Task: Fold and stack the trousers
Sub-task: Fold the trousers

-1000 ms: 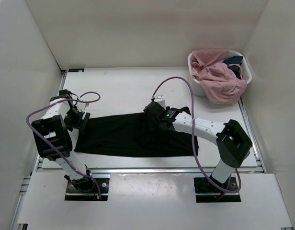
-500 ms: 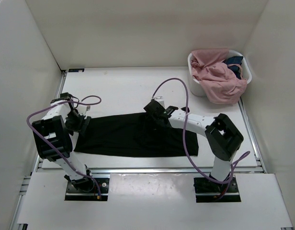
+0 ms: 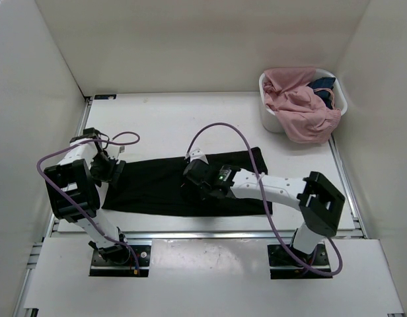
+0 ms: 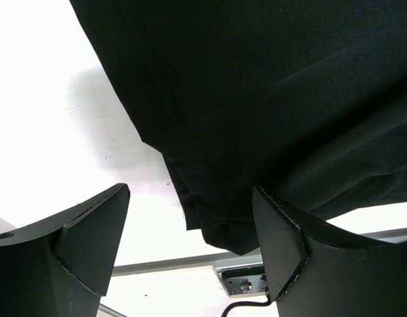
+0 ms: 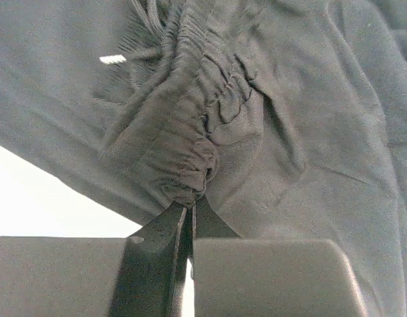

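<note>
From above, the trousers (image 3: pixel 157 188) lie flat as a long black band across the front of the table (image 3: pixel 170 125), running left to right, with their right end turned up toward the back. The left gripper (image 3: pixel 111 168) sits at their left end. The right gripper (image 3: pixel 192 177) is down on the cloth near the middle. At the far right corner a white basket (image 3: pixel 269 119) holds a pink garment (image 3: pixel 299 109) and a dark blue cloth (image 3: pixel 322 86), well apart from the trousers.

In the left wrist view the left claw is released, its two fingers (image 4: pixel 84 244) spread wide. A corner of the trousers lies on the white table between them; whether either finger touches the cloth I cannot tell.

In the right wrist view the right claw is clenched on the trousers, its fingers (image 5: pixel 157 234) pressed together on a bunched, gathered ridge of the black fabric. Bare table shows at the lower left
</note>
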### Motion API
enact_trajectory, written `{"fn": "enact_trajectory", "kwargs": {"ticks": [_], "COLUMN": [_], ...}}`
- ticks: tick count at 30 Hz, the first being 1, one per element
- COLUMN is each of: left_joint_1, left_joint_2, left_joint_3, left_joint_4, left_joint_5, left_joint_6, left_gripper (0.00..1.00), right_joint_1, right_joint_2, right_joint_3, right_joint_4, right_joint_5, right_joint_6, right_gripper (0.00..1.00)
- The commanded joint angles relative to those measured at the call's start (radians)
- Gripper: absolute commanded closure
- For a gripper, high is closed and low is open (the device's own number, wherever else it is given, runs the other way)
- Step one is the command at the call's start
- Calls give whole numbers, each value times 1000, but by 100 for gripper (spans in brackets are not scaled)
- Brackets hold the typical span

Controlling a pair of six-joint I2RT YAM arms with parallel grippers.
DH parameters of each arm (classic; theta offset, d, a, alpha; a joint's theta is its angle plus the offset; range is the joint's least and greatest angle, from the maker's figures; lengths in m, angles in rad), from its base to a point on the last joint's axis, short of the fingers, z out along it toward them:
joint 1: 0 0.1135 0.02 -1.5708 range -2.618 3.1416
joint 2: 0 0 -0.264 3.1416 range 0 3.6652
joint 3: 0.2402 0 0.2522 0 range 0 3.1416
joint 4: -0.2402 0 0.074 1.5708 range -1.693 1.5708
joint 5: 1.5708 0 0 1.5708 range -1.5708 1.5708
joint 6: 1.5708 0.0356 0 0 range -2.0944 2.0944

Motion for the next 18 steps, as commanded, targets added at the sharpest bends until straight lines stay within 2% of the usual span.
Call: {"fn": "enact_trajectory", "kwargs": {"ticks": [1, 2, 3, 4, 6, 7, 10, 14, 16, 18], "left_joint_1": [3, 3, 3, 3, 3, 3, 3, 3, 3, 3], "left_joint_2": [-22, -22, -22, -22, -22, -22, -22, -22, -13, -13], "left_joint_3": [-5, -5, -5, -5, -5, -16, -27, -27, -27, -27], "left_joint_4": [7, 7, 7, 7, 7, 7, 7, 16, 16, 16], "left_joint_5": [21, 21, 21, 21, 21, 21, 21, 21, 21, 21], "left_joint_6": [8, 8, 8, 8, 8, 17, 17, 17, 17, 17], "left_gripper": [14, 14, 14, 14, 14, 14, 14, 13, 13, 13], "right_joint_1": [-14, -14, -14, -5, -5, 6, 24, 24, 24, -32], "right_joint_2": [68, 105, 120, 130, 130, 107, -3, -111, -177, -209], "right_joint_3": [3, 16, 43, 58, 92, 136, 184, 195, 165, 93], "right_joint_4": [-28, -37, -47, -57, -93, -104, -130, -164, -126, -50], "right_joint_5": [-12, -41, -59, -75, -89, -98, -98, -133, -122, -122], "right_joint_6": [-46, -46, -61, -80, -89, -89, -107, -117, -117, -108], "right_gripper": [100, 98, 91, 70, 61, 52, 39, 36, 36, 40]}}
